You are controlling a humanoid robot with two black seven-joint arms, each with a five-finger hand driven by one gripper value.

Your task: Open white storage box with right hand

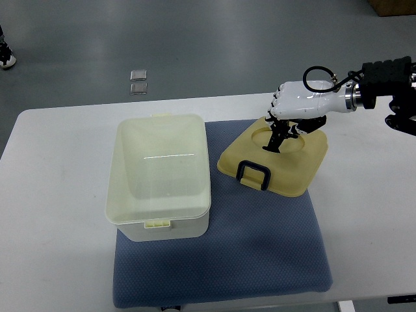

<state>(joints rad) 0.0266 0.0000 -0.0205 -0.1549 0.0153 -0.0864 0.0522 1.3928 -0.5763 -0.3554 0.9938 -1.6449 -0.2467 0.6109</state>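
The white storage box (161,175), translucent plastic with rounded corners, stands lidless on the left part of a blue textured mat (260,253). Its cream lid (276,156), black-handled, lies tilted just right of the box. The right hand (289,120) is over the lid's round recess, fingers curled.

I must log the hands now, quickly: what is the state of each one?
Left hand: not in view.
Right hand: over the lid, which lies off the box; fingers curled down onto it, but a real grip cannot be told.
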